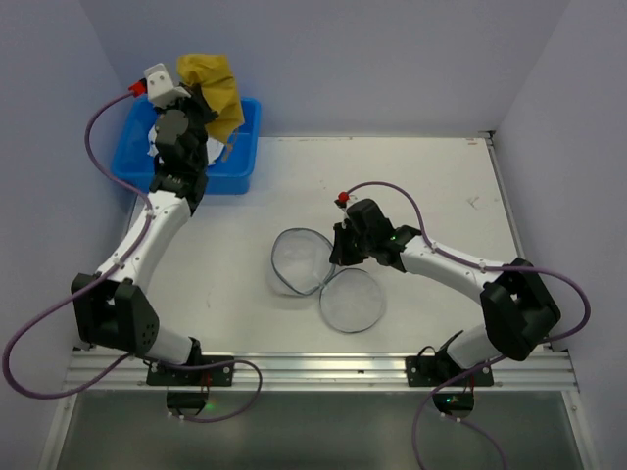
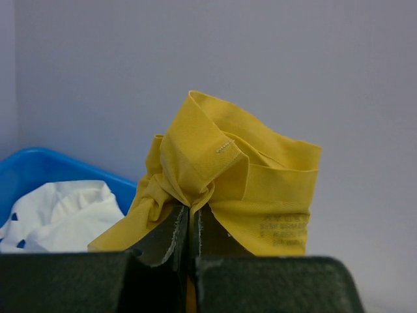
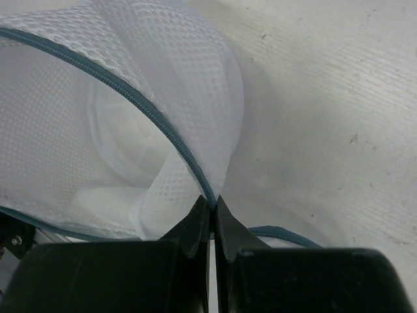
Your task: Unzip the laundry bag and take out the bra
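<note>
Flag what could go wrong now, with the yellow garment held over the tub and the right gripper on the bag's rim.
1. The left gripper pinches only a bunched fold of the yellow garment; it could slip and land outside the blue tub.
2. The right gripper is shut on the zipper rim of the laundry bag; moving away without opening would likely drag the bag.

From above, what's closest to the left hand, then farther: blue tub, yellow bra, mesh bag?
1. yellow bra, gripped in the left hand at the back left.
2. blue tub, just beneath it.
3. laundry bag, away at mid-table.
</note>
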Controlling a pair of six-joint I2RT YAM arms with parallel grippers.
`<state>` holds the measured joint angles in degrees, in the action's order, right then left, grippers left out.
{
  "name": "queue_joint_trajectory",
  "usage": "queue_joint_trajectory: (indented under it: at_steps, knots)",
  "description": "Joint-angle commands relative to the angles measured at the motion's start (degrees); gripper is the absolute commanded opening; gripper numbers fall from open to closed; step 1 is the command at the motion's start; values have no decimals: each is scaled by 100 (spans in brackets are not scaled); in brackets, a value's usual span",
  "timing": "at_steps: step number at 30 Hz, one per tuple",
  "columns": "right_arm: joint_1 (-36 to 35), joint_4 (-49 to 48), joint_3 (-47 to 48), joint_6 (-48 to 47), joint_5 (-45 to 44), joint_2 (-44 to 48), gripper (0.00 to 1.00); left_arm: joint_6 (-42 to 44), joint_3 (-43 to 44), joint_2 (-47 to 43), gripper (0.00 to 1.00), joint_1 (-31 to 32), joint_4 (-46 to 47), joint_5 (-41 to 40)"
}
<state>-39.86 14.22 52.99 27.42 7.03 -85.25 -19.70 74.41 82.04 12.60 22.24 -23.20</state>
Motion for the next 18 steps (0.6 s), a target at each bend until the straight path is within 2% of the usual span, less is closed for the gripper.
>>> queue_joint_trajectory:
  at_steps: [1, 6, 12, 15, 17, 18]
  knots:
    - [-22, -95, -52, -193, 273, 263, 0, 265, 616, 838, 0, -451, 219, 78]
    - [-13, -148, -44, -333, 483, 220, 0, 204, 1110, 2137, 0, -934, 544, 632]
    - [-22, -68, 9, -545, 615, 71, 0, 248, 1514, 3342, 0, -1005, 817, 913]
    - [-22, -51, 62, -580, 642, -35, 0, 108, 1717, 3747, 0, -1005, 624, 1379]
    - [-22, -42, 88, -597, 660, -97, 0, -59, 1752, 3837, 11, -1005, 501, 1703]
    - [-13, -42, 141, -606, 651, -114, 0, -103, 1726, 3802, 20, -1005, 353, 1748]
